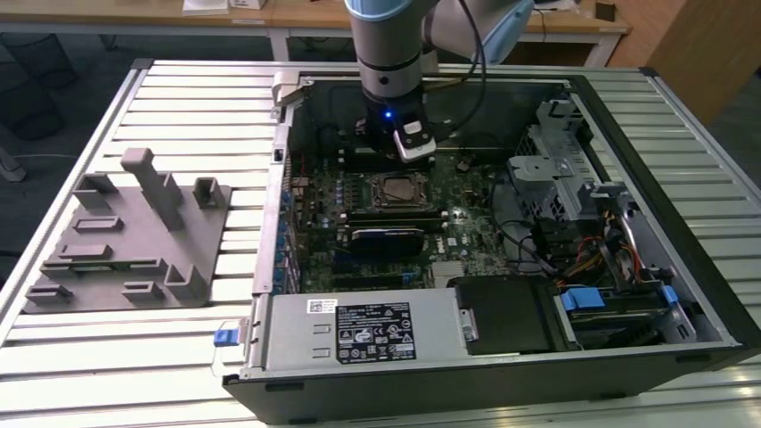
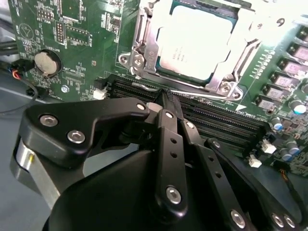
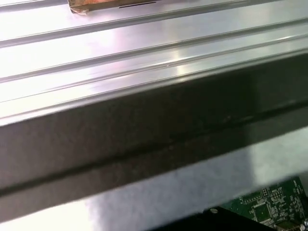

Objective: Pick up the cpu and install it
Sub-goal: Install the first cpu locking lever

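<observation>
Tool (image 2: 166,103) has its fingers together, tips pinched on nothing, hovering low over the motherboard (image 2: 72,29) by the RAM slots (image 2: 211,120). The cpu (image 2: 197,41) is already seated in the socket just ahead of the tool tips, metal load frame (image 2: 144,53) around it; in the exterior view it's the square (image 1: 394,189) just below the tool. Judgement: light, stiff, flat chip, slick metal lid and fragile contact side, so hold it by opposite edges only, kept level, no force on the socket.
</observation>
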`<state>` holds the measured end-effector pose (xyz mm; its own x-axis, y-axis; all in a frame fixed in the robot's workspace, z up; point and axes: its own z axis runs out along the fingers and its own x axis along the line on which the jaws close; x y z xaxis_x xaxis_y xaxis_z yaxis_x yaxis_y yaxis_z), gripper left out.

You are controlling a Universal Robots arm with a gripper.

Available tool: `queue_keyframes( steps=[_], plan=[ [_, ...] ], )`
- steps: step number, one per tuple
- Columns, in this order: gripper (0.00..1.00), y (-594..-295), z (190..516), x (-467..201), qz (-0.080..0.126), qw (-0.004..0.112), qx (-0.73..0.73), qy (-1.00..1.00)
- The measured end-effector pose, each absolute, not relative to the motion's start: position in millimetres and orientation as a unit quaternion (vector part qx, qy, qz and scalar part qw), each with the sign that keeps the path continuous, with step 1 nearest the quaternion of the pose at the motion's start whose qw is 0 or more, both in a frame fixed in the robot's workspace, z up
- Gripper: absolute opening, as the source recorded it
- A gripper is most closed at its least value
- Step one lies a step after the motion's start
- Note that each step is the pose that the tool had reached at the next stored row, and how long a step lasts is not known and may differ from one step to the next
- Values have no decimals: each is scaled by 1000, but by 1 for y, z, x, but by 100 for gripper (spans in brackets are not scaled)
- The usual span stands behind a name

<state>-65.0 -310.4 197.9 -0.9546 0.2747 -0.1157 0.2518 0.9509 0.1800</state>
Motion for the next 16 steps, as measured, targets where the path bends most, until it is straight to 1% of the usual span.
queue_keyframes(
  steps=[16],
  plan=[
    [11, -311, 197, -62, 82, 69, 122, 987]
  ],
)
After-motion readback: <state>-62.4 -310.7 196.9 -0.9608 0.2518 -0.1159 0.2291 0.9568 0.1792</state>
